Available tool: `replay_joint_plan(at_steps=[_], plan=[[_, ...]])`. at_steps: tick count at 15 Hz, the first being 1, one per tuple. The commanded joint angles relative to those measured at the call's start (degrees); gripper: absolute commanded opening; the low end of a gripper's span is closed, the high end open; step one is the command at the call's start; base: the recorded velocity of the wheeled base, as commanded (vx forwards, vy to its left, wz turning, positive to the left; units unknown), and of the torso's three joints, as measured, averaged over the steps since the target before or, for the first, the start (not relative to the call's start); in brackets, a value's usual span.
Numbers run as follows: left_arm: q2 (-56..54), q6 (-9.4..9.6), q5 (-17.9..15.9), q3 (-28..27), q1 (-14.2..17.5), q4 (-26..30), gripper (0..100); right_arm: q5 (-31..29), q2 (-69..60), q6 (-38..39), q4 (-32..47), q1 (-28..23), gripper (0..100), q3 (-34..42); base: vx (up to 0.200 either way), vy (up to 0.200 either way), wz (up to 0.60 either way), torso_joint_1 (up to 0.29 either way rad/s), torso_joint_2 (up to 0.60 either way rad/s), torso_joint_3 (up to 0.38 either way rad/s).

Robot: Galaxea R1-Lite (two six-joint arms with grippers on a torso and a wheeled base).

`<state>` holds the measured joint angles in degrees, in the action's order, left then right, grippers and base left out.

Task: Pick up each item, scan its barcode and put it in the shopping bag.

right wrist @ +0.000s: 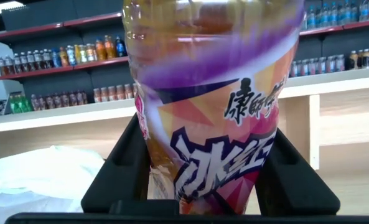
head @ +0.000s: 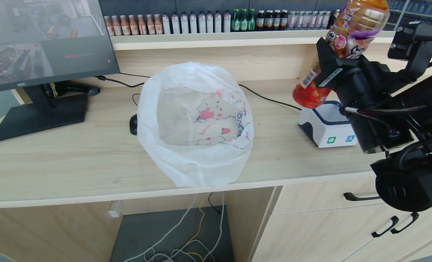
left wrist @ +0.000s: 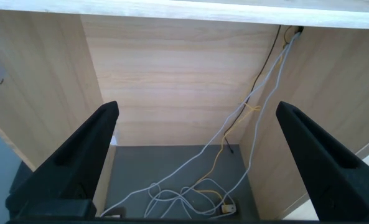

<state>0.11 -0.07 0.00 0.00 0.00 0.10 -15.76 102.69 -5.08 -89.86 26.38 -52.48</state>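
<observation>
The right pincer is clamped round the tilted orange drink bottle, which hangs just above the barcode scanner, at three o'clock from the shopping bag on the worktop. It would be best to roll the barcode label down toward the scanner window with a firm grip. The left pincer gapes empty. The bottle's upper end is cut off and the scanner window is partly hidden.

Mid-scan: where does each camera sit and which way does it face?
Head: atop robot, facing down at counter, shopping bag, scanner; right gripper holds bottle.
Left wrist: low, facing cables under counter; left gripper, jaws open.
Right wrist: behind bottle, facing drink shelves; own jaws clamping it.
Shared by head and right wrist: bottle, bag.
</observation>
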Motion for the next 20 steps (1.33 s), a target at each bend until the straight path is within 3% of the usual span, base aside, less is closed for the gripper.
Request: replay_joint_plan(at_steps=[1,11,15,20], plan=[[-0.02,-0.01,0.0,0.0,0.0,-0.01,100,-0.06,-0.3,-0.01,-0.14,-0.01,0,0.01,0.0,0.2,0.0,0.012,0.0,0.002],[-0.02,0.07,0.0,0.0,0.0,-0.01,100,0.12,-0.56,-0.1,-0.14,3.59,0,0.19,0.0,0.2,0.0,0.001,0.01,0.002],[-0.02,0.25,0.0,0.0,0.0,-0.01,100,3.46,-1.18,-0.63,-0.14,6.4,0,3.09,0.0,0.0,0.0,0.0,0.0,0.0],[-0.02,0.25,0.0,0.0,0.0,-0.01,100,3.9,-2.67,-0.81,4.43,5.96,0,4.76,0.0,0.0,0.0,0.0,0.0,0.0]])
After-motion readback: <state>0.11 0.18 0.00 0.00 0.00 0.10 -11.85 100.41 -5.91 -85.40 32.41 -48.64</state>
